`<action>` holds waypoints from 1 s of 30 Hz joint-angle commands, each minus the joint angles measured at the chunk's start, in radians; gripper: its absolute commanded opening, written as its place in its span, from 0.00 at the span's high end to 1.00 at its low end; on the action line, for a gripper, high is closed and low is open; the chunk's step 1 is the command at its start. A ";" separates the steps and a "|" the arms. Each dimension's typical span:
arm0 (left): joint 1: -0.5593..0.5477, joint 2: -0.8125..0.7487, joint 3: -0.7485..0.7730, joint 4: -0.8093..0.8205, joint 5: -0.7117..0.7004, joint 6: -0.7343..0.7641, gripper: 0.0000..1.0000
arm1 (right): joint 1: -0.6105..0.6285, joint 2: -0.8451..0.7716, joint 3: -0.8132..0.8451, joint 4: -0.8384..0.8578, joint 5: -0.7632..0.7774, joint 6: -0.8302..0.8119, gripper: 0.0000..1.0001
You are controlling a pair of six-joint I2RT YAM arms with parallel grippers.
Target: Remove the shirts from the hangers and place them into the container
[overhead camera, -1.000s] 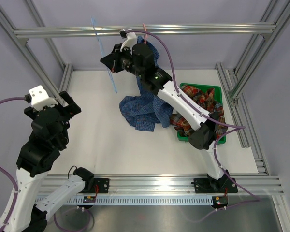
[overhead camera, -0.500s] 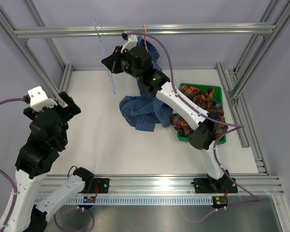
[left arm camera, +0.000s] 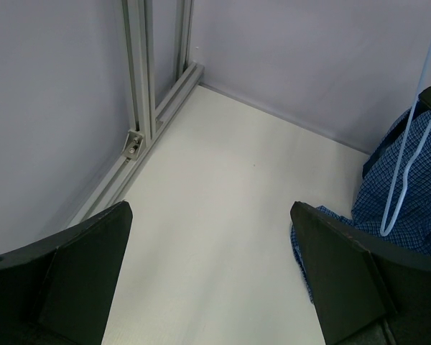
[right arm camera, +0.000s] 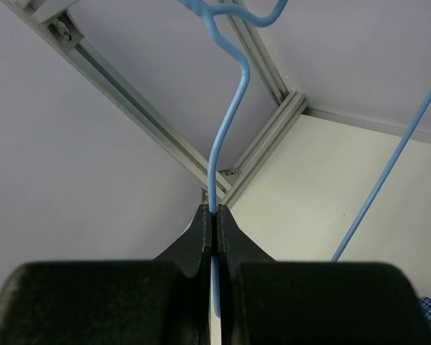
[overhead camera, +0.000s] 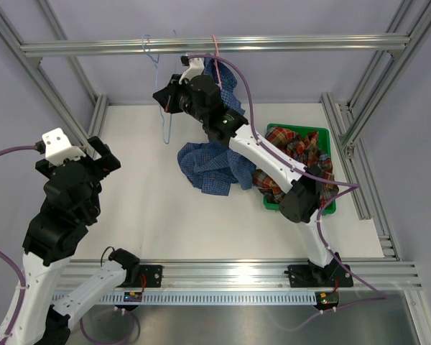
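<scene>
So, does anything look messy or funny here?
Yes. The blue checked shirt droops from by the thin pink wire hanger, its bottom crumpled on the white table. The red plaid shirt bulges over the rim of the bright green plastic tray.

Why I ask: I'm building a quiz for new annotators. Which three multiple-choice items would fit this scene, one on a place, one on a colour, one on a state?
1. Where does the plaid shirt lie?
A. in the green tray
B. in a drawer
C. on a chair

2. What colour is the hanger in the right gripper?
A. pink
B. light blue
C. black

3. How is the left gripper?
A. shut on a shirt
B. shut on a wire
C. open and empty

Answers:
1. A: in the top view the plaid cloth is bunched inside the tray's rim.
2. B: the right wrist view shows a light blue wire pinched between the closed fingers.
3. C: the left wrist view shows the fingers wide apart with only the table between them.
</scene>
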 commanded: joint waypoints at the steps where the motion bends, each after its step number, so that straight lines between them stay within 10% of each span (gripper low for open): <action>1: 0.001 -0.006 0.033 0.050 0.015 0.004 0.01 | -0.013 -0.023 -0.019 0.069 0.113 0.031 1.00; 11: 0.001 -0.006 0.030 0.052 0.024 -0.001 0.01 | 0.003 -0.049 -0.068 0.092 0.100 0.011 1.00; 19: 0.002 -0.005 0.010 0.066 0.035 -0.004 0.01 | 0.024 -0.087 -0.128 0.144 0.066 -0.061 0.53; 30: 0.001 0.002 0.007 0.072 0.050 -0.001 0.02 | 0.032 -0.133 -0.119 0.131 0.011 -0.153 0.33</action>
